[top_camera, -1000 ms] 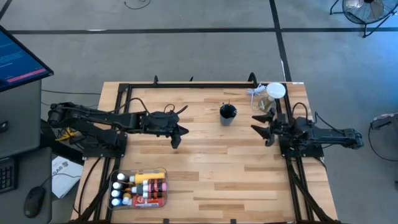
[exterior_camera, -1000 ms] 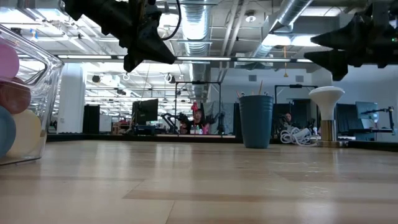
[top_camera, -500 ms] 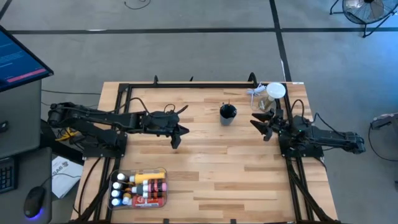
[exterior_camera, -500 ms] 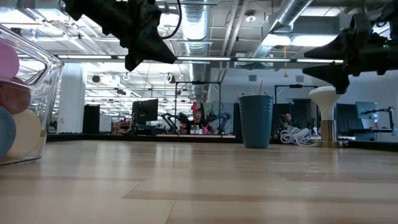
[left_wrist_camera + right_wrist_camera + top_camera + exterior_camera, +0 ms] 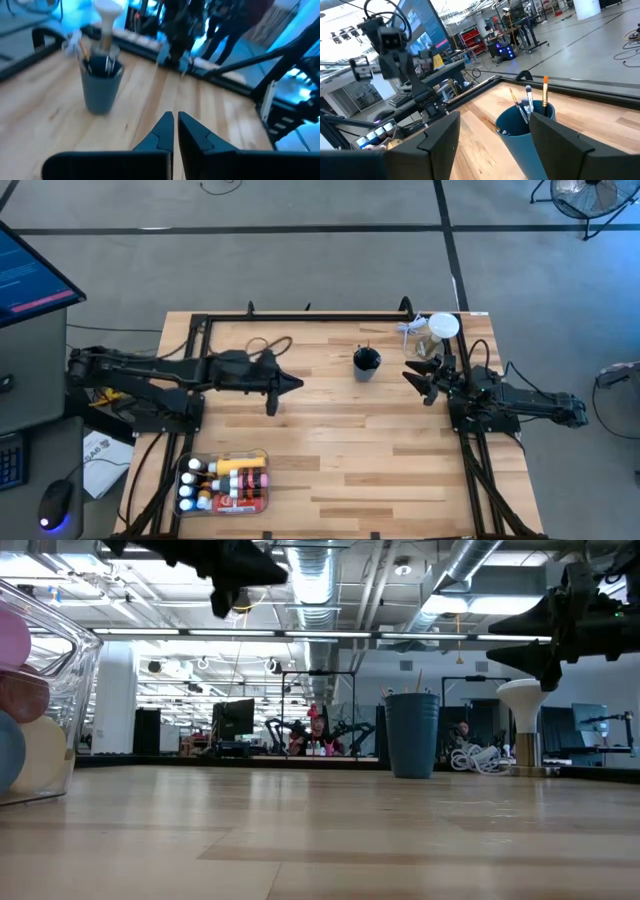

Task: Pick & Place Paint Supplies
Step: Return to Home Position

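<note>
Several paint tubes and bottles lie in a clear tray point(image 5: 225, 480) at the table's near left; the tray's wall point(image 5: 45, 690) shows at the left of the low view. Thin brushes point(image 5: 527, 102) stand upright in a dark blue cup point(image 5: 366, 363), which rests on its base toward the far right point(image 5: 412, 733). My left gripper point(image 5: 295, 385) hangs shut and empty above the table, left of the cup point(image 5: 102, 82), its fingers point(image 5: 175, 131) together. My right gripper point(image 5: 420, 380) hovers open, right of the cup point(image 5: 522, 127), with nothing between its fingers.
A small lamp with a white shade point(image 5: 443, 330) stands at the far right corner beside a white cord. A black frame rail point(image 5: 300, 317) runs along the far edge. Bare wood lies between the tray and the cup. People and desks show in the room beyond the table.
My left gripper has risen and tipped up toward level, staying shut and empty. My right gripper has rolled a little at the wrist and swung slightly toward the cup, staying open. The cup and the tray have kept still.
</note>
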### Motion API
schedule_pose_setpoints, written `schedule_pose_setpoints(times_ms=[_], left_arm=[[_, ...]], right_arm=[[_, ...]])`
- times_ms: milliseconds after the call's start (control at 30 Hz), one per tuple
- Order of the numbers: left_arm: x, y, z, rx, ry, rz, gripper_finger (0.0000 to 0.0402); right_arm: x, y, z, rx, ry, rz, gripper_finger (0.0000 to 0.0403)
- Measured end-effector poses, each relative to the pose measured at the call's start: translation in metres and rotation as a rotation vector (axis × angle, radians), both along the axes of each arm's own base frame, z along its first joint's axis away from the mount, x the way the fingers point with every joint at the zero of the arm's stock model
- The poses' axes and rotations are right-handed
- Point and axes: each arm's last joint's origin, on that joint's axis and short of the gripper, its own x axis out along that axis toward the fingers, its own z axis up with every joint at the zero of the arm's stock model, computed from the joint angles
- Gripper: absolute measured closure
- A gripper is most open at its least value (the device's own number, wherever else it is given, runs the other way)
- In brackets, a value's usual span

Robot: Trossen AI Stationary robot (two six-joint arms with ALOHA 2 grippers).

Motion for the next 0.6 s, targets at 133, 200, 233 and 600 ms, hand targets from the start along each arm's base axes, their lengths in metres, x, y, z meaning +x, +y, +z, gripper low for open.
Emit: schedule_pose_setpoints(times_ms=[133,200,233,600], left_arm=[[-0.017,0.000,0.021,0.021,-0.088,-0.006,0.0402],[-0.027,0.000,0.030,0.027,-0.126,-0.007,0.0401],[-0.031,0.000,0.034,0.034,-0.145,-0.014,0.0401],[-0.089,-0.001,0.054,0.230,-0.277,-0.057,0.0401]], right_arm=[[0.000,0.000,0.000,0.000,0.000,0.000,0.0171],[0.000,0.000,0.000,0.000,0.000,0.000,0.0171],[0.000,0.000,0.000,0.000,0.000,0.000,0.0171],[0.000,0.000,0.000,0.000,0.001,0.000,0.0171]])
